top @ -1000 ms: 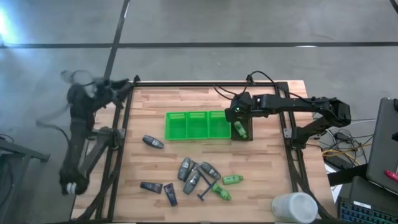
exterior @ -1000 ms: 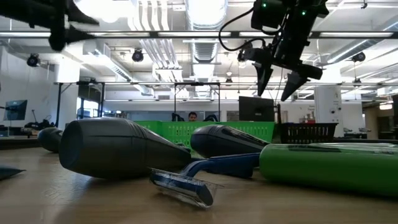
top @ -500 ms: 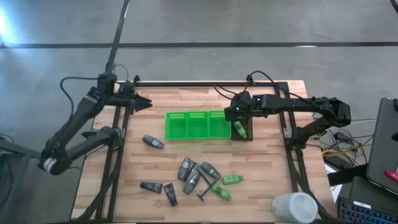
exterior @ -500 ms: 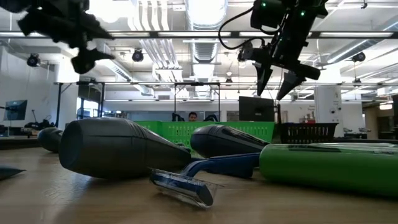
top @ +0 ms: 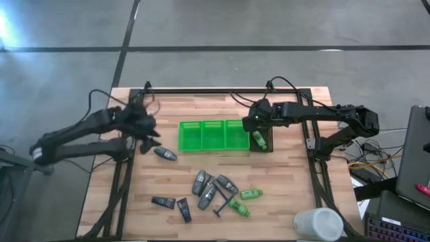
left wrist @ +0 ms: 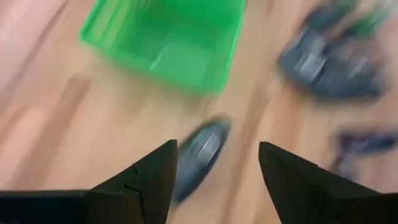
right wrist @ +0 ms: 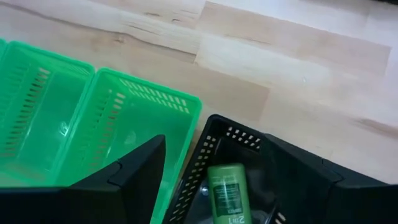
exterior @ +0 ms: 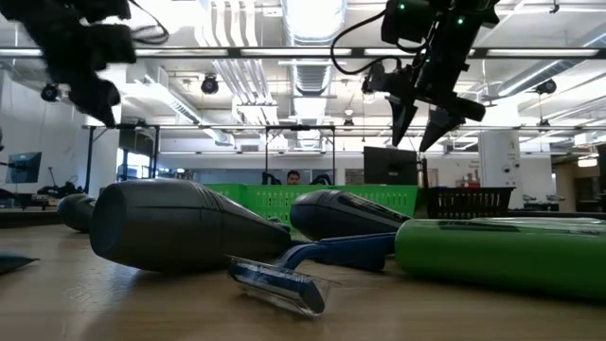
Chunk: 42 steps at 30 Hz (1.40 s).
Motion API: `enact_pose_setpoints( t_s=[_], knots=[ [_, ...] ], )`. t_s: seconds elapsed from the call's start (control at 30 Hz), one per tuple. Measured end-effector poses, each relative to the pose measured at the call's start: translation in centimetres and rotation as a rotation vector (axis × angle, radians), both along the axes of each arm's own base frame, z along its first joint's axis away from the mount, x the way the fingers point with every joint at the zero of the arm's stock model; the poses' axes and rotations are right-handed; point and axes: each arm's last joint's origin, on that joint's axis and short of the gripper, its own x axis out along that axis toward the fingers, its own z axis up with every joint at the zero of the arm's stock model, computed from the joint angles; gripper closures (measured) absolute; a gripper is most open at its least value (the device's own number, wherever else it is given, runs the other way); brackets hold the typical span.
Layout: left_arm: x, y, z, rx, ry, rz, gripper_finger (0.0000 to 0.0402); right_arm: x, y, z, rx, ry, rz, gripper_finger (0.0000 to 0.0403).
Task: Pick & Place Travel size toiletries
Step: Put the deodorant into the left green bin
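Observation:
My left gripper point(top: 148, 132) is open and empty, in the air over the table's left part, just left of the bright green tray point(top: 213, 135). In the left wrist view point(left wrist: 217, 144) a grey oval bottle point(left wrist: 200, 155) lies on the wood below and between the fingers; it also shows in the high view point(top: 164, 154). My right gripper point(top: 254, 122) is open and empty above the small black bin point(right wrist: 214, 155), where a green mini bottle point(right wrist: 225, 194) lies. Several more toiletries point(top: 213, 191) lie loose toward the near edge.
A white cylinder point(top: 317, 223) stands at the near right corner. A black frame rail point(top: 201, 89) runs along the far edge, and posts stand at both sides. In the low view a razor point(exterior: 279, 284) and bottles lie close to the camera. Bare wood lies at the near left.
My left arm has swung in from beyond the table's far left corner, toward the right and near edge, and has come down over the grey bottle left of the tray. My right gripper has kept still over the black bin.

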Motion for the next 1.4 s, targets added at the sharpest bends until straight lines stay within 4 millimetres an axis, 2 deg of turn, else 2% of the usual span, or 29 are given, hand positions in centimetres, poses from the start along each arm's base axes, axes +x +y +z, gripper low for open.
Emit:
enact_pose_setpoints(
  t_s=[0.1, 0.2, 0.37, 0.47, 0.7, 0.93, 1.07, 1.4],
  knots=[
    [0.6, -1.7, 0.6, 0.098, 0.036, -0.176, 0.0171, 0.0, -0.2, 0.0, -0.012, 0.014, 0.027, 0.0138],
    [1.7, -3.5, 0.2, 0.201, 0.069, -0.327, 0.0162, -0.1, -0.4, 0.0, -0.02, 0.023, 0.04, 0.0128],
    [3.3, -5.6, -1.2, 0.37, 0.188, -0.412, 0.0123, -0.1, -0.5, 0.0, -0.025, 0.028, 0.055, 0.0111],
    [4.5, -6.1, -2.3, 0.364, 0.274, -0.452, 0.0103, -0.1, -0.5, 0.0, -0.025, 0.029, 0.058, 0.0102],
    [7.4, -5.2, -5.1, 0.256, 0.54, -0.418, 0.0098, -0.1, -0.5, 0.0, -0.029, 0.04, 0.088, 0.0089],
    [8.2, -3.9, -4.9, 0.299, 0.539, -0.546, 0.0096, -0.1, -0.5, 0.0, -0.04, 0.055, 0.12, 0.0082],
    [8.5, -3.1, -6.0, 0.29, 0.595, -0.605, 0.0096, -0.1, -0.5, 0.0, -0.045, 0.062, 0.135, 0.008],
    [9.4, -2.4, -7.5, 0.282, 0.655, -0.69, 0.0094, 0.0, -0.5, 0.0, -0.052, 0.07, 0.153, 0.0112]
  ],
)
